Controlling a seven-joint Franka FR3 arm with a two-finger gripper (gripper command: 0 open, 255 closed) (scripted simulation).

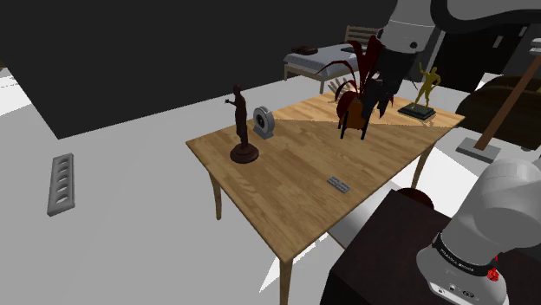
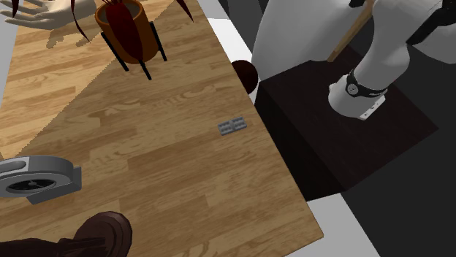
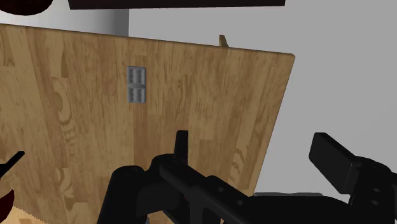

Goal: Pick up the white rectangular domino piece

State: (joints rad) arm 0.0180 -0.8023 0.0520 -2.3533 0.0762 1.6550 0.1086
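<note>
Black gripper (image 3: 251, 139), fingers well apart, clasps nothing (readied, I judge, to straddle the piece); grey domino (image 3: 136, 85) lies flat on the wooden table (image 3: 222, 95), near the edge facing the stand (image 2: 314, 146), well clear of the gripper.

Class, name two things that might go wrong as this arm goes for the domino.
1. The grey domino lies flat near the edge of the table; a nudge may push it off.
2. The open gripper hangs beside the potted plant; moving off may brush its leaves.
</note>
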